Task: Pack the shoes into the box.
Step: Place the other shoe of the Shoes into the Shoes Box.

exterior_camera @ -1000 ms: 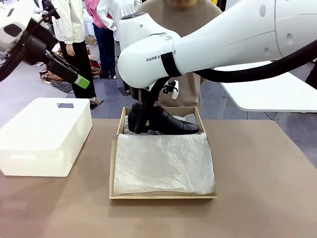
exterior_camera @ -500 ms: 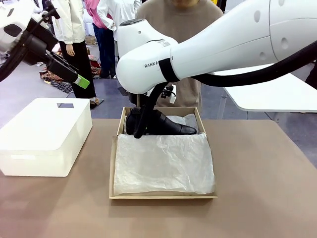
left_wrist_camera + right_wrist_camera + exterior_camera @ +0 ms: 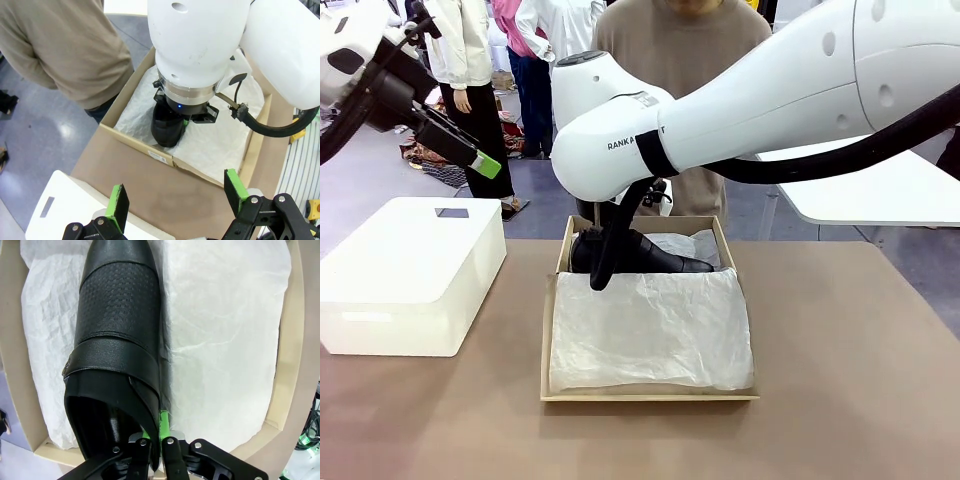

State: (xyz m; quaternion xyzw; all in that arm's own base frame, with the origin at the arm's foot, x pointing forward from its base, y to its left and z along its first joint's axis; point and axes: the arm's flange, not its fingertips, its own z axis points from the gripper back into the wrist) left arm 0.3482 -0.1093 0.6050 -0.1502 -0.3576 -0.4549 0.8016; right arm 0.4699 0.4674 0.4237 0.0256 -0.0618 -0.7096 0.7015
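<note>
One black strapped shoe (image 3: 117, 315) is held level, sole down, on the white tissue paper (image 3: 225, 340), and my right gripper (image 3: 154, 442) is shut on the side of its collar. From the front, this shoe (image 3: 655, 255) sits low in the far end of the tan cardboard box (image 3: 548, 340), toe pointing right, partly behind my right arm. Crumpled tissue (image 3: 650, 330) covers the near part of the box. My left gripper (image 3: 177, 195) stands open and holds nothing. It is high at the left, looking down on the box (image 3: 135, 142) and the shoe (image 3: 167, 132).
A large white rounded box (image 3: 410, 270) sits on the brown table at the left. A person in a tan sweater (image 3: 670, 50) stands just beyond the box's far end. My right arm (image 3: 740, 100) spans the upper right.
My right arm has lowered the shoe into the far end of the box and shifted slightly left. The left arm has not moved.
</note>
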